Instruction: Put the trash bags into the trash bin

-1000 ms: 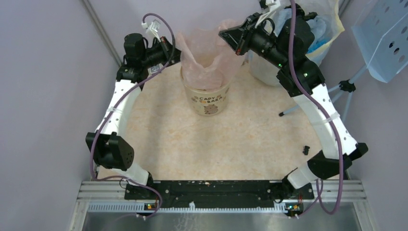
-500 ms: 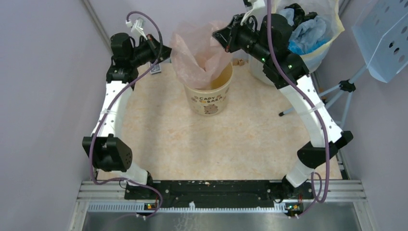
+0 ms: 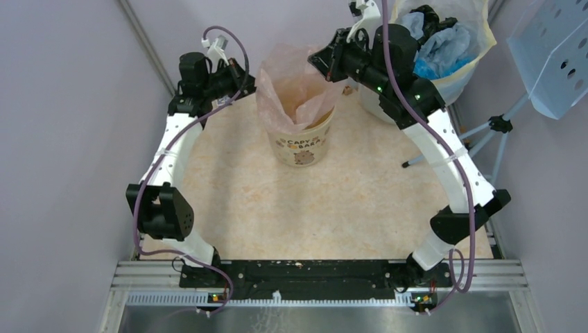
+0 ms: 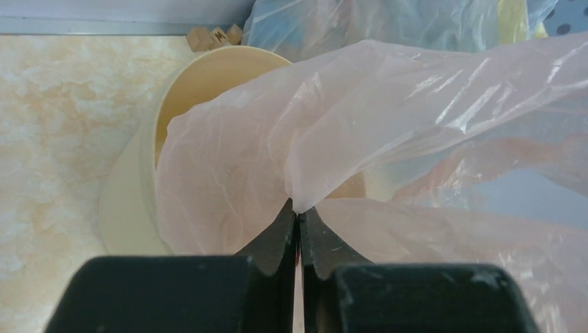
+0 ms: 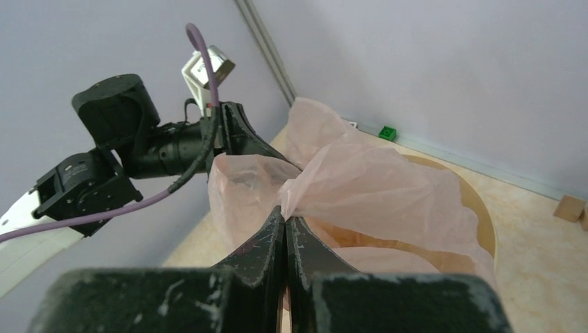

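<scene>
One bin mid-top of the overhead view, on the table. One pink bag: lower part in the bin, top standing above the rim. Two claws: left claw and right claw, each pinched shut on a bag edge. Left claw has swung back toward the bin, so the bag is recentred over the mouth: lined up, not pushed in. Upper right: one big whitish bag.

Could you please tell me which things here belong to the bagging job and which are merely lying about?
Job: pink bag, pinched by left tool and right tool; cream bin.
Lying about: large whitish bag, wooden blocks, green block, blue perforated panel.
</scene>
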Robot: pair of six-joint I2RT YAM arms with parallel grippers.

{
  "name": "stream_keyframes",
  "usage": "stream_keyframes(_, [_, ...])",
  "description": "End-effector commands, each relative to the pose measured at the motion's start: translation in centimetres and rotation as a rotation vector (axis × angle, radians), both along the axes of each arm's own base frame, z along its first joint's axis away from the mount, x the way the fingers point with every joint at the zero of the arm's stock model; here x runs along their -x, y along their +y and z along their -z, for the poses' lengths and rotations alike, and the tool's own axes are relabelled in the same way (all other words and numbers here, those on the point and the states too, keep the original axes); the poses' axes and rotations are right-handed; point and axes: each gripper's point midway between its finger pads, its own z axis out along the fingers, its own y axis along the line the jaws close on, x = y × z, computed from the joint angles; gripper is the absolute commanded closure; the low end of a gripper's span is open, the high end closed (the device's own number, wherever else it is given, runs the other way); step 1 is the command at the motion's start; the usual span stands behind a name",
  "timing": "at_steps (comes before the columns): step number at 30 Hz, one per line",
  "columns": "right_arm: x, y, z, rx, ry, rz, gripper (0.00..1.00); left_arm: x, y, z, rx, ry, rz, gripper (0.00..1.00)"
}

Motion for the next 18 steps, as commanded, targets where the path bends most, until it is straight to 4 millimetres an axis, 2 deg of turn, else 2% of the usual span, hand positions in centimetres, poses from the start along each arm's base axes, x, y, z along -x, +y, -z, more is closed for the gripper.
stream_keyframes(1, [2.6, -0.6, -1.9, -0.061, -0.022, -0.055, 1.0, 1.1, -0.9, -1.5, -0.037, -0.087, -0.001, 0.9])
stream_keyframes(5, [1.6, -0.5, 0.1, -0.045, 0.005, -0.024, 1.0, 0.5, -2.1, -0.9, 0.02, -0.064, 0.06, 0.82])
stream_keyframes(7, [1.1, 0.2, 1.3, -0.028, 0.029, -0.041, 1.0, -0.5, -2.4, 0.1, 0.04, -0.017, 0.069, 0.86])
stream_keyframes(9, [1.0, 0.8, 2.0, -0.011, 0.045, -0.066, 1.0, -1.3, -2.5, -0.1, 0.022, -0.008, 0.066, 0.89])
stream_keyframes(10, [1.0, 0.7, 1.7, -0.005, 0.041, -0.065, 0.96, -1.9, -2.2, 0.0, -0.006, -0.013, 0.045, 0.89])
stream_keyframes(11, [1.0, 0.6, 1.6, 0.006, 0.039, -0.061, 0.88, -2.3, -1.7, -0.1, -0.028, -0.028, 0.011, 0.89])
stream_keyframes(13, [0.9, -0.1, 1.2, 0.028, 0.02, -0.034, 0.62, -3.1, -0.9, -0.3, -0.054, -0.062, -0.046, 0.89])
stream_keyframes(18, [0.4, -3.9, -0.5, 0.073, -0.052, 0.137, 0.25, -4.3, -1.1, -0.5, -0.072, -0.081, -0.034, 0.91])
